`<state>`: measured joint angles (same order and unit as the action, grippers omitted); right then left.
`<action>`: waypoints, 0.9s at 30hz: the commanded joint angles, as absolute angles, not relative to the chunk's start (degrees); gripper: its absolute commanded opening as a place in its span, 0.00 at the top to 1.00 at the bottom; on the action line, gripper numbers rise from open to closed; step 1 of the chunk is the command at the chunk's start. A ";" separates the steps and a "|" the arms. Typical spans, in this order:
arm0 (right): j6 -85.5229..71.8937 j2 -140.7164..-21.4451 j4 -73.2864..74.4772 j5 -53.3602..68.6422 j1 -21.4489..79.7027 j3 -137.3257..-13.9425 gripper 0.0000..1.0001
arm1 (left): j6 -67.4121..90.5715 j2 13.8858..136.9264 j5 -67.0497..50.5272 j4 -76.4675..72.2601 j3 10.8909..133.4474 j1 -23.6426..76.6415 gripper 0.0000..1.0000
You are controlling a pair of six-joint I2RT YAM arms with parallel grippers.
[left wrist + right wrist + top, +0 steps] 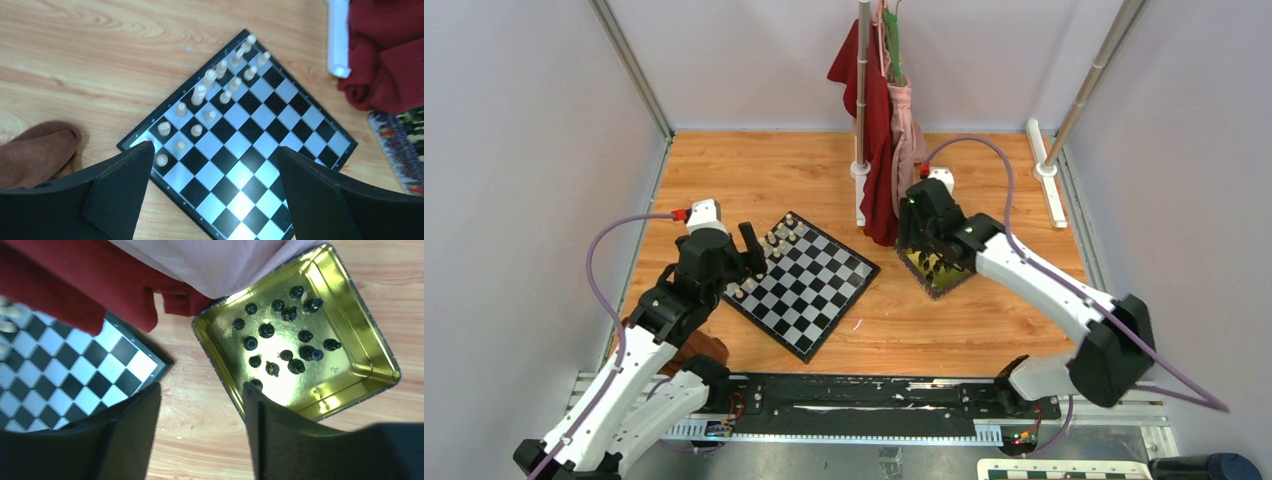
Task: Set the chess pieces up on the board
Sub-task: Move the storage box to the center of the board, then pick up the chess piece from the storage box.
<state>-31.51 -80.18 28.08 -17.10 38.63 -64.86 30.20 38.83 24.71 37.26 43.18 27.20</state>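
White arms [639, 372] with black joints trail purple cables [595, 283].

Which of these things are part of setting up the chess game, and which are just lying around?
Part of the job:
- board
- cream pieces, standing on it
- black pieces, in the gold tray

Just lying about:
- red cloth and pink cloth, hanging by the pole
- brown cloth, near the board
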 commanded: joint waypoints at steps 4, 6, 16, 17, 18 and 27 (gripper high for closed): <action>-24.58 -61.01 14.19 -20.17 38.70 -52.23 0.23 | 24.70 36.88 21.43 24.87 46.39 27.77 0.00; -23.41 -56.85 9.82 -19.62 37.32 -48.55 0.29 | 24.18 36.48 17.95 18.71 45.65 27.77 0.00; -14.92 -65.30 21.25 -15.83 32.34 -55.83 0.30 | 24.59 49.26 3.74 12.79 45.67 27.77 0.05; -14.76 -66.51 21.90 -15.84 32.32 -56.58 0.31 | 24.54 50.48 4.08 13.68 46.17 27.77 0.07; -14.36 -67.91 22.45 -15.76 32.32 -57.35 0.32 | 24.52 51.27 4.77 14.36 46.41 27.77 0.09; -12.82 -81.00 27.55 -11.57 31.89 -63.98 0.42 | 23.87 52.61 13.00 21.17 47.55 28.75 0.00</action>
